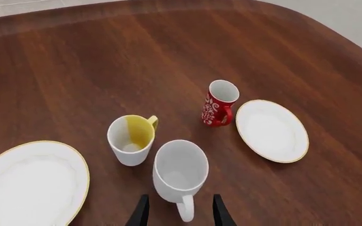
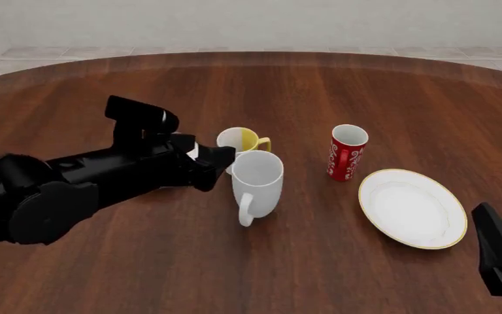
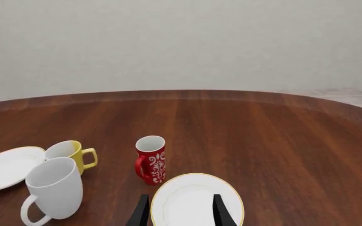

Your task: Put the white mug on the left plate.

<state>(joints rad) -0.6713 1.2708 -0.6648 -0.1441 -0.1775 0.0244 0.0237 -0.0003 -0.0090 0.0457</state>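
Left end effector (image 1: 179, 213) fingers apart, straddling the handle of white mug (image 1: 179, 170) upright on bench beside yellow-lined mug (image 1: 130, 140), lined up for grasp; left plate (image 1: 33, 183) nearby, empty.

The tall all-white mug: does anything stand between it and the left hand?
Nothing visible does. The left hand is open right at the tall all-white ceramic mug, its fingers either side of the loop handle. The shorter white mug with yellow inside stands just beyond, off this line.
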